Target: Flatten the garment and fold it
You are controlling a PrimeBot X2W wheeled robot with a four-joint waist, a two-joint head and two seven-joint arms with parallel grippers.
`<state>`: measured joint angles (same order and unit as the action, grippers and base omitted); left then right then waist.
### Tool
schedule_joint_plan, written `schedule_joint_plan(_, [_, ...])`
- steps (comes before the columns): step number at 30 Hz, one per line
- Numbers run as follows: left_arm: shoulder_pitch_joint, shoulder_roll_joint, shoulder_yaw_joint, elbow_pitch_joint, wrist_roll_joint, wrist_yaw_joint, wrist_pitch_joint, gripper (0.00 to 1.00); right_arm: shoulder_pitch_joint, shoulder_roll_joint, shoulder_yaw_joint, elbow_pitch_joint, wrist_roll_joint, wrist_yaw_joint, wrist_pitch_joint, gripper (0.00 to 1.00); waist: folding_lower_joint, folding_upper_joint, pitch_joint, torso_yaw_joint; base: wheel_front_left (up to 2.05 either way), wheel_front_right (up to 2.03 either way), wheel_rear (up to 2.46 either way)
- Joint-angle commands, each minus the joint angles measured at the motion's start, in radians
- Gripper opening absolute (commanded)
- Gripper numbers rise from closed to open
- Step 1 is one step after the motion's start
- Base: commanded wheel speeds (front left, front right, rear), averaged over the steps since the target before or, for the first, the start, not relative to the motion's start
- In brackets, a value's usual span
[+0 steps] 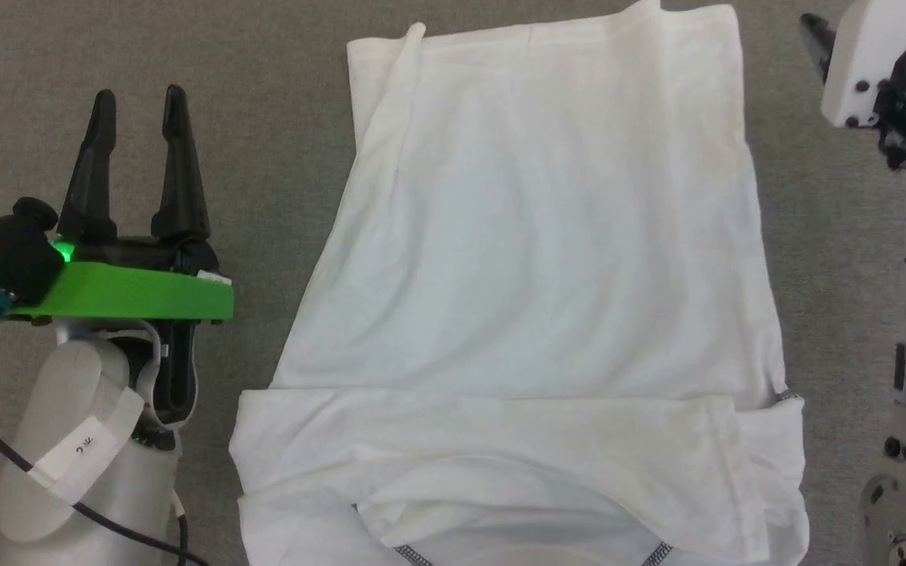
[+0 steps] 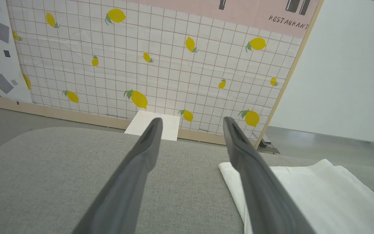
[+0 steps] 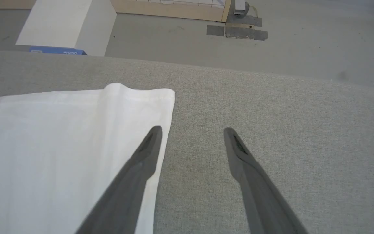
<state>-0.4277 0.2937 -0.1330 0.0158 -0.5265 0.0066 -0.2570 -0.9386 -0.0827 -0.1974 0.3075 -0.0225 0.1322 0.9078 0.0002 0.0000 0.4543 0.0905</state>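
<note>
The white garment (image 1: 532, 259) lies spread on the grey fabric surface (image 1: 264, 118), its sleeves folded inward across the near part, grey zigzag stitching at the bottom edge. My left gripper (image 1: 140, 106) hovers open to the garment's left, apart from it, fingers empty. In the left wrist view the left gripper (image 2: 192, 122) points past the garment's (image 2: 304, 191) far left corner. My right gripper (image 3: 192, 131) is open and empty, above bare surface just right of the garment's (image 3: 60, 146) far right corner. In the head view the right arm's white wrist (image 1: 870, 71) sits at the top right.
Beyond the grey surface's far edge (image 3: 206, 70) lies grey floor. A rigid white box (image 3: 63, 24) stands on the floor by a lemon-patterned wall panel (image 2: 157, 58). A plain white panel (image 2: 346, 71) stands to the right of it.
</note>
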Motion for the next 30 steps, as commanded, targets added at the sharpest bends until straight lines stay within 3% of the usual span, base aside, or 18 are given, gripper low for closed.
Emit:
schedule_joint_plan(1, [-0.018, -0.01, 0.009, -0.005, 0.012, -0.012, -0.005, 1.0, -0.034, -0.007, 0.003, 0.021, -0.034, -0.002, 0.013, 1.0, -0.0002, 0.0, 0.113, 0.084, 0.0, 0.0, 0.0])
schedule_joint_plan(9, [-0.027, -0.082, 0.059, -0.01, 0.055, -0.061, -0.005, 1.0, -0.149, -0.027, 0.052, 0.12, -0.14, -0.002, 0.028, 1.0, -0.0002, 0.0, 0.197, 0.139, 0.0, 0.0, 0.0])
schedule_joint_plan(18, [-0.021, -0.127, 0.105, 0.014, 0.098, -0.1, -0.005, 1.0, -0.154, -0.053, 0.095, 0.201, -0.17, -0.002, 0.069, 1.0, -0.0002, 0.0, 0.208, 0.131, 0.0, 0.0, 0.0])
schedule_joint_plan(19, [-0.022, -0.128, 0.107, 0.017, 0.1, -0.103, -0.005, 1.0, -0.154, -0.05, 0.096, 0.208, -0.165, -0.002, 0.084, 0.86, -0.0002, 0.0, 0.206, 0.125, 0.0, 0.0, 0.0])
schedule_joint_plan(20, [-0.024, -0.127, 0.106, 0.021, 0.103, -0.107, -0.005, 1.0, -0.156, -0.046, 0.096, 0.211, -0.155, -0.002, 0.096, 0.2, -0.0002, 0.0, 0.203, 0.119, 0.0, 0.0, 0.0])
schedule_joint_plan(21, [-0.027, -0.124, 0.103, 0.026, 0.104, -0.11, -0.005, 1.0, -0.157, -0.043, 0.095, 0.211, -0.146, -0.002, 0.098, 0.0, -0.0002, 0.0, 0.2, 0.113, 0.0, 0.0, 0.0])
schedule_joint_plan(25, [-0.07, -0.096, 0.073, 0.05, 0.086, -0.124, 0.018, 1.0, -0.167, -0.033, 0.112, 0.189, -0.102, -0.002, 0.081, 0.0, -0.0002, 0.0, 0.183, 0.08, 0.0, 0.0, 0.0])
schedule_joint_plan(30, [-0.215, -0.051, 0.012, 0.071, -0.017, -0.134, 0.186, 1.0, -0.177, -0.034, 0.151, 0.161, -0.038, -0.002, 0.043, 0.0, -0.0002, 0.0, 0.163, 0.038, 0.0, 0.0, 0.0])
